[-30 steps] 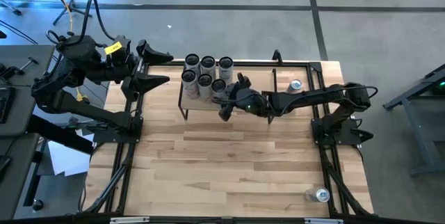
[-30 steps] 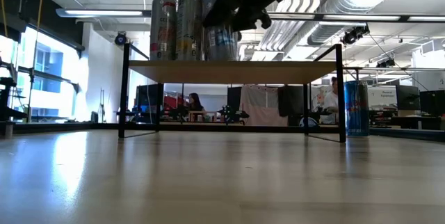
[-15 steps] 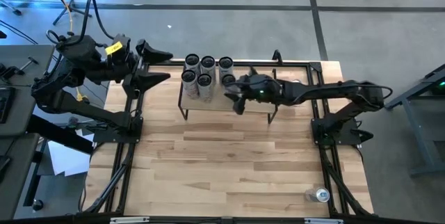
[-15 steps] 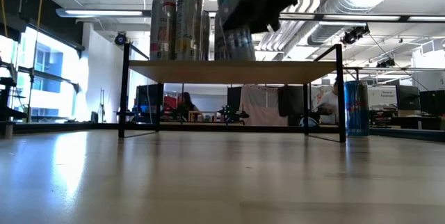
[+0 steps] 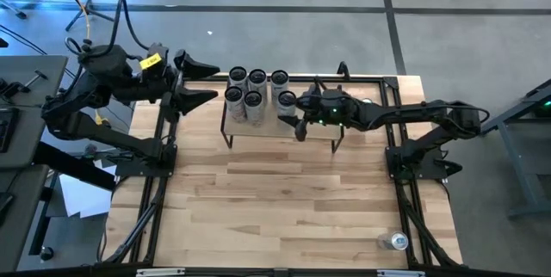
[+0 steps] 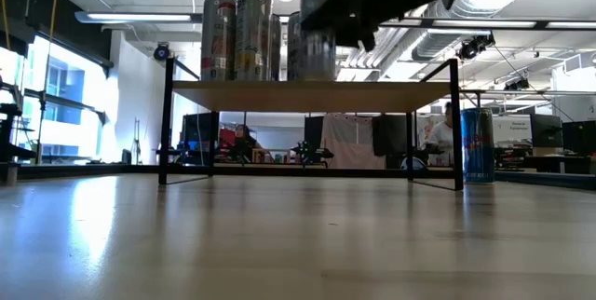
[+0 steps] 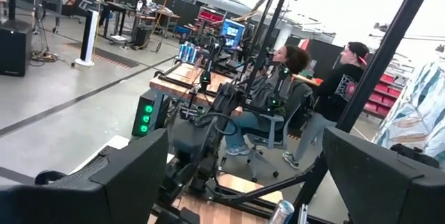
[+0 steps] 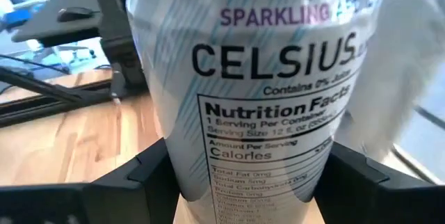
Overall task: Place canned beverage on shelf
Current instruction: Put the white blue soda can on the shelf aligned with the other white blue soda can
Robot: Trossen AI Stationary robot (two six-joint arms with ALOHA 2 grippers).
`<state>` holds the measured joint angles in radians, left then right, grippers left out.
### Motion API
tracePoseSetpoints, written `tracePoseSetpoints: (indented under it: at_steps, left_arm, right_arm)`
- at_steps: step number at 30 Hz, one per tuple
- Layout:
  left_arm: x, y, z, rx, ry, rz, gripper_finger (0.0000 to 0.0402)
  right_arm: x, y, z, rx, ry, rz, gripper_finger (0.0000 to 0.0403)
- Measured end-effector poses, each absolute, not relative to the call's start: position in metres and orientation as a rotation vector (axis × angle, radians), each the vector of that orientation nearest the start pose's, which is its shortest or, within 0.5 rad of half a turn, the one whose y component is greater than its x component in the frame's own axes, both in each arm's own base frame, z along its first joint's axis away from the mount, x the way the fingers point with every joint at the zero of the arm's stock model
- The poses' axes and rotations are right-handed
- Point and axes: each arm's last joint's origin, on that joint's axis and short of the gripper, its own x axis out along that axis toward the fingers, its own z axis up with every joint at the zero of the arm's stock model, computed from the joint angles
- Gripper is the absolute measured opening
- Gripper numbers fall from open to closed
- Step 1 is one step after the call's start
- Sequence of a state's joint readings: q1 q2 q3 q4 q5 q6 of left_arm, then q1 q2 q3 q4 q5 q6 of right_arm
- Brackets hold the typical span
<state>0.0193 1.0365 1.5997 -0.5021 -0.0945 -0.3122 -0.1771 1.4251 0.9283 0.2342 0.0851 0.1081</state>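
Right wrist view: right gripper [image 8: 243, 182] half open, fingers [image 8: 142, 179] clamped on both sides of white can [image 8: 254, 92]. High view: can [image 5: 287, 100] upright on shelf [image 5: 323, 129], just beside five-can cluster [image 5: 245, 89]. Left gripper [image 5: 200, 82] wide open, empty, over table's back-left part.

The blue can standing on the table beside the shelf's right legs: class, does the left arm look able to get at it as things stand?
Probably not. The left gripper waits open beyond the shelf, whose cans and the right gripper, shut on the Celsius can, stand between it and the blue can.
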Motion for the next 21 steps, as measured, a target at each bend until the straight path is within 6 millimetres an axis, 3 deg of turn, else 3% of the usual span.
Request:
tracePoseSetpoints:
  at_steps: [3,9,21]
  left_arm:
    - [0.161,0.006,0.517,-0.314,-0.069,0.105,0.0351]
    - [0.167,0.006,0.515,-0.314,-0.057,0.106,0.0351]
    - [0.167,0.006,0.516,-0.314,-0.063,0.101,0.0351]
  right_arm:
    - [0.32,-0.061,0.286,0.1,0.215,-0.253,0.0245]
    - [0.321,-0.066,0.284,0.087,0.208,-0.248,0.0245]
    - [0.34,-0.068,0.265,0.095,0.244,-0.212,0.0247]
